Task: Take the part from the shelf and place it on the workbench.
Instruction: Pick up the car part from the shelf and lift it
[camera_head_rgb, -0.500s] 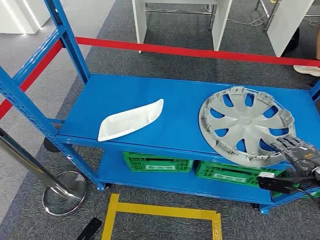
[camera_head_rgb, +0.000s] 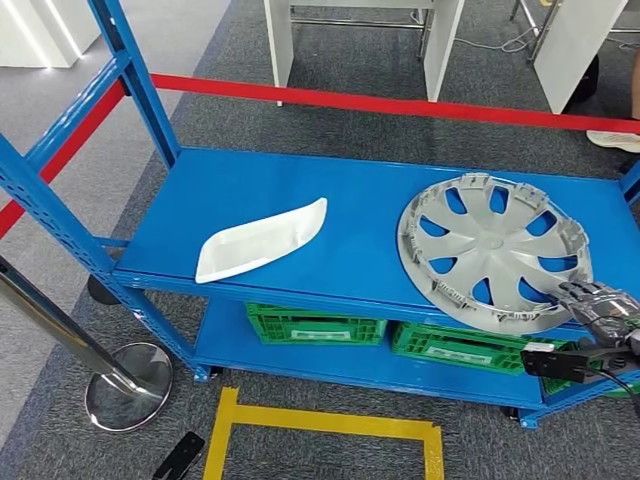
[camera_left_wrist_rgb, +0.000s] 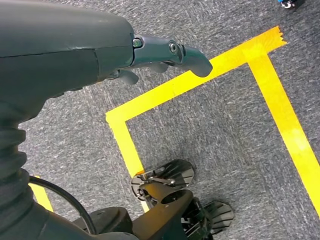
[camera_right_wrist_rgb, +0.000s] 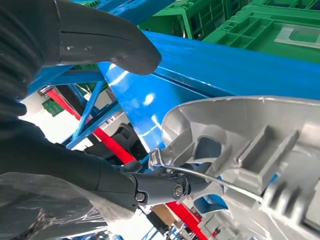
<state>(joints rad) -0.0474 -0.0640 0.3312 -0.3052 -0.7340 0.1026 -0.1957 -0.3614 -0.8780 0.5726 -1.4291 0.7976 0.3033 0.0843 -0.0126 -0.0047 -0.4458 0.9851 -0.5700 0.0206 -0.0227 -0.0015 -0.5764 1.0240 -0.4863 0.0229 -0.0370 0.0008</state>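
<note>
A silver hubcap (camera_head_rgb: 494, 250) lies flat on the right end of the blue shelf (camera_head_rgb: 355, 210). A white curved part (camera_head_rgb: 260, 240) rests on the shelf's left half. My right hand (camera_head_rgb: 598, 305) is at the hubcap's front right rim. In the right wrist view its dark fingers (camera_right_wrist_rgb: 158, 185) reach against the edge of the hubcap's rim (camera_right_wrist_rgb: 245, 135), while the thumb (camera_right_wrist_rgb: 109, 40) stands well apart from it, so nothing is clamped. My left hand (camera_left_wrist_rgb: 166, 52) hangs over the floor with its fingers stretched out and holds nothing.
Green crates (camera_head_rgb: 317, 325) sit on the lower shelf. Red barrier tape (camera_head_rgb: 377, 102) runs behind the shelf, and a steel stanchion base (camera_head_rgb: 128, 385) stands at the front left. Yellow floor tape (camera_head_rgb: 324, 425) marks a box in front. White table legs (camera_head_rgb: 441, 45) stand beyond.
My right hand has slipped a little down and to the right, from on the hubcap's rim to just beside it. The hubcap and white part have not moved.
</note>
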